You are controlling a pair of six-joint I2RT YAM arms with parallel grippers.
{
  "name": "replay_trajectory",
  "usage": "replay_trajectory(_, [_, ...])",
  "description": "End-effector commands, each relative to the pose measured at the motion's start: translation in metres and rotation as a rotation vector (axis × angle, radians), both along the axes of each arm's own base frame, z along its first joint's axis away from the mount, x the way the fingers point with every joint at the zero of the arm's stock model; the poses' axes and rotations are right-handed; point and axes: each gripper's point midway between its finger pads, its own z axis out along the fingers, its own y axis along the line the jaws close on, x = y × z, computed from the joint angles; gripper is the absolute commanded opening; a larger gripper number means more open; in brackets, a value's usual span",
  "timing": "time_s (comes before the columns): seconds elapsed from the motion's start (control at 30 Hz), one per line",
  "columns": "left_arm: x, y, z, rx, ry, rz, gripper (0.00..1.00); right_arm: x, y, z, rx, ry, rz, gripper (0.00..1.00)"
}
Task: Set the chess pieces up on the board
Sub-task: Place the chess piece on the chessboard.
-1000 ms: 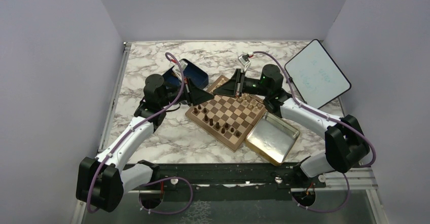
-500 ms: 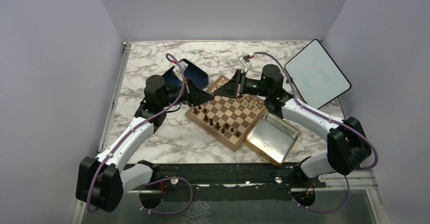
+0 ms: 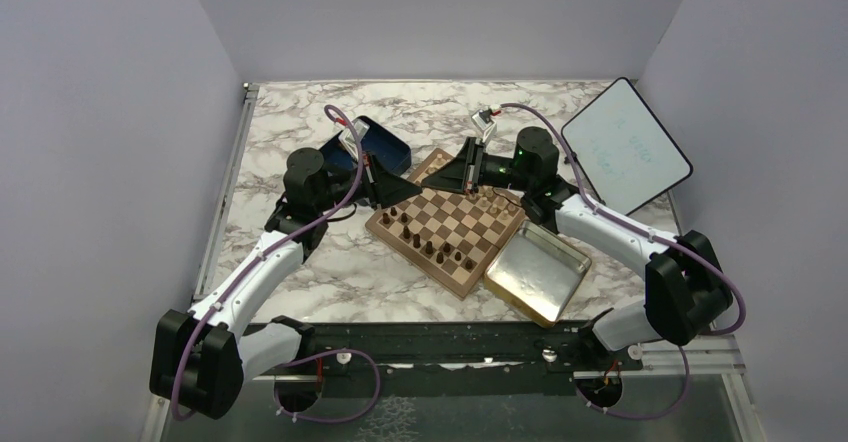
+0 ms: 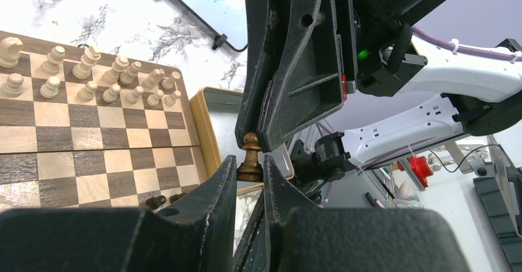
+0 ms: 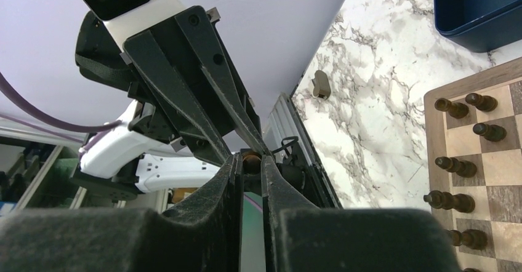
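Two grippers hold one dark piece (image 4: 250, 156) together. Your left gripper (image 4: 249, 166) is clenched on its base and your right gripper (image 5: 249, 163) pinches its head, in the air over the far-left edge of the board (image 3: 447, 230). Other dark pieces (image 5: 458, 166) stand along the near-left side, pale pieces (image 4: 92, 75) along the opposite side. The blue box (image 3: 392, 145) sits behind your left arm, and you cannot see what is in it. The tray (image 3: 540, 267) lies just beside the board, and a whiteboard (image 3: 626, 147) lies far right.
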Motion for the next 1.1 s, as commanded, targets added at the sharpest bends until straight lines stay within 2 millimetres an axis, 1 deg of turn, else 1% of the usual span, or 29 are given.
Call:
replay_trajectory(0.0, [0.003,0.000,0.001,0.004,-0.040,0.016,0.11,0.004,0.003,0.009,0.012,-0.018,-0.014,0.14])
replay_trajectory(0.07, [0.003,0.001,0.001,0.003,-0.043,0.019,0.12,0.006,0.002,0.008,0.009,-0.024,-0.021,0.12])
replay_trajectory(0.1, [0.003,0.001,0.000,0.004,-0.040,0.022,0.16,0.006,0.002,0.007,0.006,-0.028,-0.025,0.11])
replay_trajectory(0.23, [0.006,0.003,-0.004,0.004,-0.022,0.051,0.33,0.011,-0.001,0.000,-0.030,-0.052,-0.064,0.10])
replay_trajectory(0.27, [0.007,0.003,-0.006,0.004,-0.012,0.060,0.41,0.013,-0.003,-0.002,-0.044,-0.060,-0.081,0.10])
replay_trajectory(0.3, [0.009,0.004,-0.008,0.005,-0.002,0.069,0.47,0.016,-0.006,-0.004,-0.057,-0.070,-0.100,0.10])
replay_trajectory(0.33, [0.009,0.004,-0.010,0.007,0.003,0.077,0.49,0.018,-0.008,-0.007,-0.072,-0.078,-0.120,0.10])
replay_trajectory(0.43, [0.014,0.006,-0.018,0.031,0.016,0.101,0.52,0.027,-0.019,-0.019,-0.138,-0.094,-0.194,0.10])
replay_trajectory(0.5, [0.020,0.011,-0.026,0.064,0.033,0.144,0.59,0.033,-0.027,-0.026,-0.184,-0.113,-0.241,0.10])
replay_trajectory(0.63, [0.029,0.020,-0.036,0.134,0.053,0.217,0.68,0.041,-0.042,-0.041,-0.293,-0.173,-0.308,0.09])
replay_trajectory(0.7, [0.034,0.026,-0.041,0.176,0.069,0.254,0.72,0.041,-0.050,-0.055,-0.362,-0.183,-0.319,0.10])
replay_trajectory(0.8, [0.044,0.039,-0.057,0.258,0.094,0.302,0.80,0.038,-0.061,-0.080,-0.448,-0.173,-0.329,0.10])
replay_trajectory(0.87, [0.048,0.048,-0.071,0.275,0.148,0.310,0.83,0.036,-0.067,-0.093,-0.492,-0.163,-0.333,0.10])
replay_trajectory(0.97, [0.060,0.069,-0.086,0.281,0.226,0.351,0.89,0.032,-0.078,-0.114,-0.580,-0.142,-0.333,0.09])
replay_trajectory(1.0, [0.064,0.076,-0.092,0.295,0.262,0.367,0.92,0.031,-0.081,-0.119,-0.613,-0.137,-0.337,0.09])
replay_trajectory(1.07, [0.073,0.088,-0.098,0.333,0.295,0.386,0.97,0.030,-0.087,-0.126,-0.667,-0.141,-0.342,0.09])
